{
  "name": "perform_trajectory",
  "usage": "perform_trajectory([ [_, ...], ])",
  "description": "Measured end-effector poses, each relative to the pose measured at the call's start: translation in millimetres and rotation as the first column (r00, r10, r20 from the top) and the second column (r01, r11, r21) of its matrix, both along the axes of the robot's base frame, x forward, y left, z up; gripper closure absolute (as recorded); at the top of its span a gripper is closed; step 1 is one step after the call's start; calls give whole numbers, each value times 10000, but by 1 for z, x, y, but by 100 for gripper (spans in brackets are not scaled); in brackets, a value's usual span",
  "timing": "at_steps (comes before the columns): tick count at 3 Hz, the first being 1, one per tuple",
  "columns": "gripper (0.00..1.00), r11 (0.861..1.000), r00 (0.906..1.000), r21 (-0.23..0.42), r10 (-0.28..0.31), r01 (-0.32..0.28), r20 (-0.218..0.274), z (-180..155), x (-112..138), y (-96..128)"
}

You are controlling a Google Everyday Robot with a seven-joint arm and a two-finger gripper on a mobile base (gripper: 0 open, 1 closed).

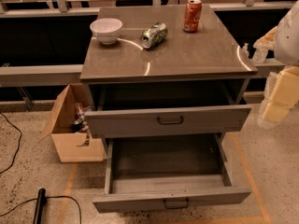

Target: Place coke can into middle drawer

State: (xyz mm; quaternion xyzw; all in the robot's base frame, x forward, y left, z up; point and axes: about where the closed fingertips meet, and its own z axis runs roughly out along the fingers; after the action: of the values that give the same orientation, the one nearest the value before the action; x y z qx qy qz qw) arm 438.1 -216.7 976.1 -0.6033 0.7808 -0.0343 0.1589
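Observation:
The coke can (192,15) stands upright near the back right of the cabinet's top. Below the top, the uppermost drawer (169,120) is pulled out a little. Under it, the middle drawer (169,199) is pulled out further, and its inside is bare. My arm comes in at the right edge, with pale yellowish links. The gripper (258,52) is by the right rim of the cabinet top, well away from the can and holding nothing that I can see.
A green and silver can (154,35) lies on its side mid-top. A white bowl (106,30) stands at the top's left. An open cardboard box (70,129) sits on the floor left of the cabinet. A black cable (39,204) lies front left.

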Motion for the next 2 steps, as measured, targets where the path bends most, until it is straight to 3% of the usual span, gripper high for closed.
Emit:
perform_trajectory([
  [2, 0, 9994, 9996, 275, -218, 213, 171, 1, 4, -2],
])
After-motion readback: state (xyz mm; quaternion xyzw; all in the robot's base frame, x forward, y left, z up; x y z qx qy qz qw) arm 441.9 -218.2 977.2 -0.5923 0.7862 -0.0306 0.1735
